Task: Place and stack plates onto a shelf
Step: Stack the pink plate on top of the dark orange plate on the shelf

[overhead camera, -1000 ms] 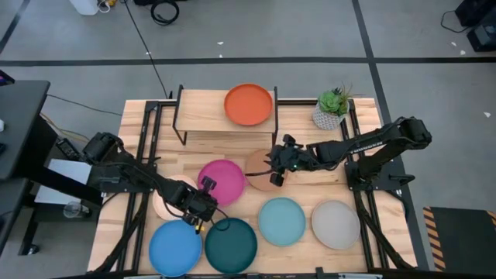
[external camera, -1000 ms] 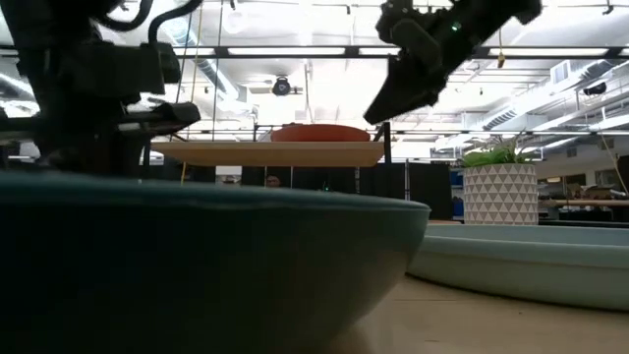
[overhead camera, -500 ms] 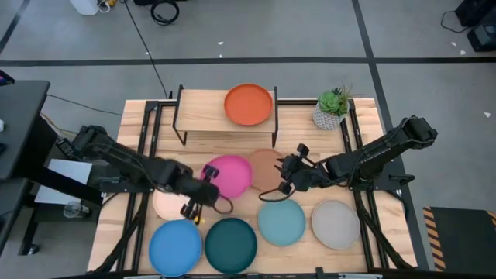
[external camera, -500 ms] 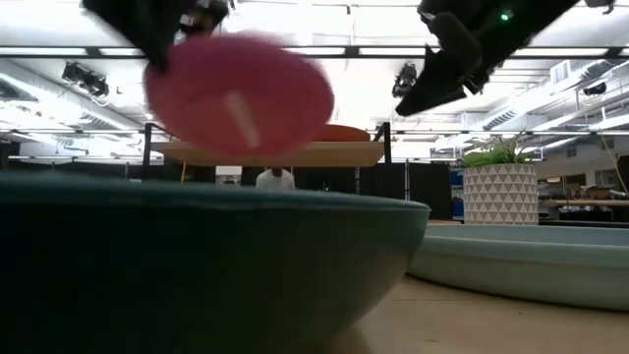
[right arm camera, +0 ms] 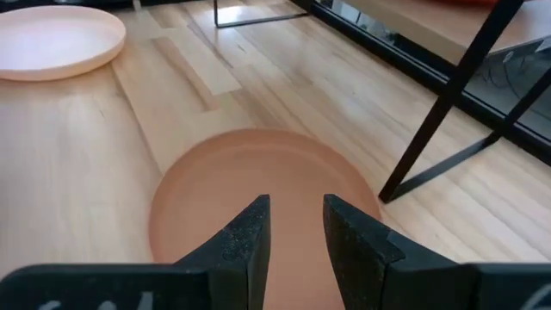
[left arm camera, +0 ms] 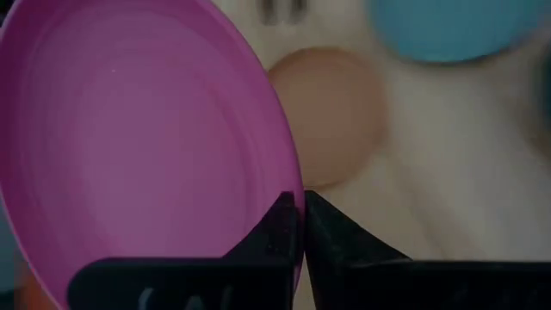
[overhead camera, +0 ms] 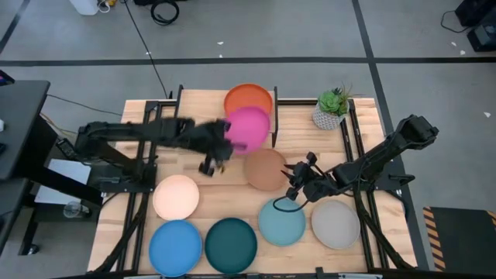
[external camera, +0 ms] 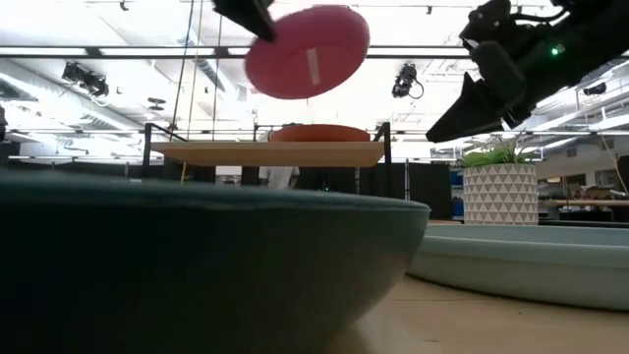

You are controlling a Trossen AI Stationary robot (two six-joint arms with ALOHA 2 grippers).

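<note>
My left gripper [overhead camera: 223, 145] is shut on the pink plate [overhead camera: 249, 126] and holds it in the air over the shelf's [overhead camera: 200, 113] near edge, beside the orange plate [overhead camera: 246, 94] that lies flat on the shelf top. In the low view the pink plate [external camera: 307, 51] hangs tilted, high above the shelf [external camera: 265, 152]. My right gripper [overhead camera: 294, 187] hovers open at the near right rim of the tan plate [overhead camera: 266, 168], which lies flat on the table; in the right wrist view the tan plate [right arm camera: 258, 185] shows just ahead of that gripper [right arm camera: 295, 226]. My left gripper pinches the pink plate's rim [left arm camera: 293, 185] between its two fingers, one on the upper face and one underneath. The fingers come steeply down from the table's left. The plate is lifted clear and tilted, reaching from the fingers toward the table's right.
On the table's near half lie the cream plate [overhead camera: 176, 196], the blue plate [overhead camera: 175, 246], the dark teal plate [overhead camera: 230, 243], the light blue plate [overhead camera: 280, 221] and the grey plate [overhead camera: 335, 223]. A potted plant [overhead camera: 332, 108] stands right of the shelf. The shelf's left half is bare.
My left gripper has lifted the pink plate clear of the table and carried it up and toward the far edge and right, to the shelf beside the orange plate. My right gripper has drawn back from over the tan plate toward the near edge and right.
</note>
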